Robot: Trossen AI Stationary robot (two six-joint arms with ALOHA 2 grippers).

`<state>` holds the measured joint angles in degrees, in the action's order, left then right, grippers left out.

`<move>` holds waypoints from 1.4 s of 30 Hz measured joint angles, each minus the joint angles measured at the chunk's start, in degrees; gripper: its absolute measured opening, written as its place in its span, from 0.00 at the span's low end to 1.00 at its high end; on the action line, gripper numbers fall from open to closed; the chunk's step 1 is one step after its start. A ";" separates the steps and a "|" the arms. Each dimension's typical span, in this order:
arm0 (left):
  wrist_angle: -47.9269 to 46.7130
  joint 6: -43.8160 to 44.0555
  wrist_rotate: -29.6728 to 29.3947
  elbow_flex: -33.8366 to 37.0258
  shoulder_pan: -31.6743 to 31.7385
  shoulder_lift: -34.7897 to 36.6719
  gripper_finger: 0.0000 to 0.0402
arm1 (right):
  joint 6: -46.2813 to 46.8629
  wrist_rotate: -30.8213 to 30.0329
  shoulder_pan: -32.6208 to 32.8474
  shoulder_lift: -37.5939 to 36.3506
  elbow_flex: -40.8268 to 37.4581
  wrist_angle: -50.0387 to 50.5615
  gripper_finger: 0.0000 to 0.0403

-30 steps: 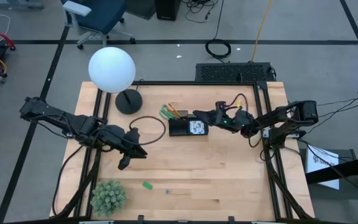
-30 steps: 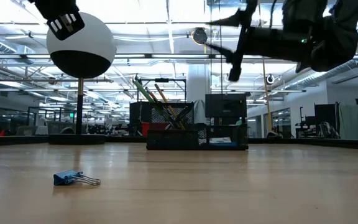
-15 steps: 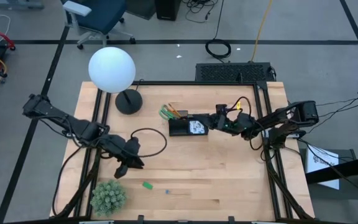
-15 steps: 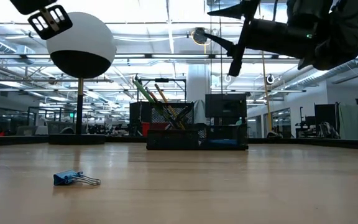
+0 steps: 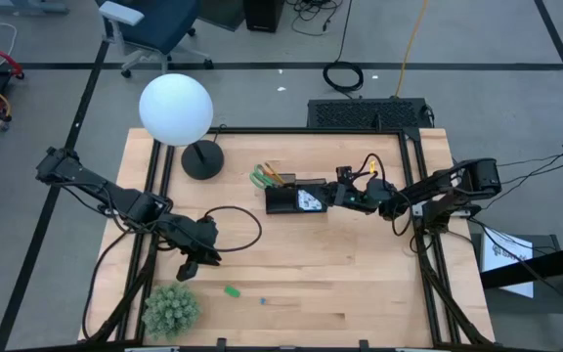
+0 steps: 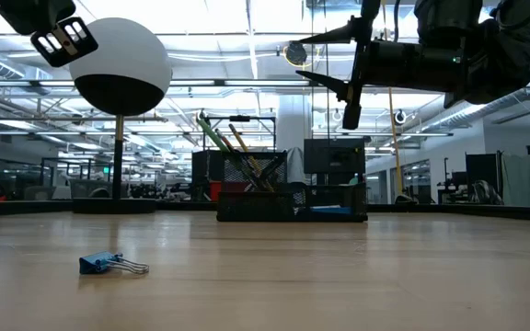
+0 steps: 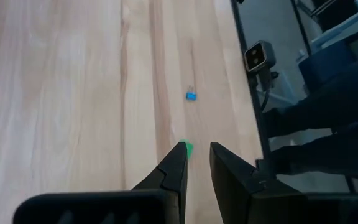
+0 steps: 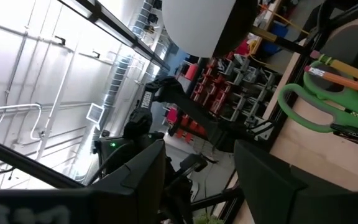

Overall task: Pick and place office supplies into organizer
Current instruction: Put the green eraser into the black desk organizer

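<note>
No writing or brand mark can be read anywhere. The left gripper [image 5: 192, 264] hangs above the wooden tabletop [image 5: 360, 274] with its fingers narrowly parted and empty, near the small green eraser [image 5: 231, 290] and tiny blue binder clip [image 6: 111, 264]. The right gripper [image 5: 335, 194] hovers spread and empty at the small black rectangular organizer [image 5: 296, 200], whose long axis runs left to right; two orange-yellow pencils [image 8: 344, 73] and green-handled scissors [image 8: 319, 107] lean from its end.

Your left gripper [image 5: 192, 266] hangs above the table near the plant ball [image 5: 170, 308], fingers narrowly parted. Your right gripper [image 5: 332, 195] hovers well apart from the ball, jaws spread.
</note>
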<state>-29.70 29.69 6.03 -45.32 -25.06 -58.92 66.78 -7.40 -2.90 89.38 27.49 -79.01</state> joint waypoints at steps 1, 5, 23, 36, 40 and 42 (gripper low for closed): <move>-0.51 0.05 0.01 0.00 0.00 0.00 0.16 | -0.01 0.00 0.00 0.00 0.00 0.07 0.45; -0.97 1.48 -0.24 0.01 -0.62 -0.03 0.16 | 0.00 -0.02 0.00 0.00 0.00 0.65 0.45; -8.59 -9.19 -1.72 -11.88 -6.41 -21.63 0.16 | 0.00 -0.02 0.00 0.00 0.00 1.77 0.45; -12.87 -13.69 -2.60 -17.92 -9.52 -33.27 0.16 | 0.00 -0.02 0.00 0.00 0.00 1.72 0.45; -12.12 -15.33 -1.95 -17.99 -9.86 -35.54 0.16 | 0.00 -0.02 0.00 0.00 0.00 1.73 0.45; -11.83 -14.64 -1.98 -17.99 -9.84 -36.63 0.16 | 0.00 -0.02 0.00 0.00 0.00 1.72 0.45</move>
<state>-41.53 15.06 4.05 -63.31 -34.89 -95.54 66.78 -7.42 -2.90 89.38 27.49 -77.30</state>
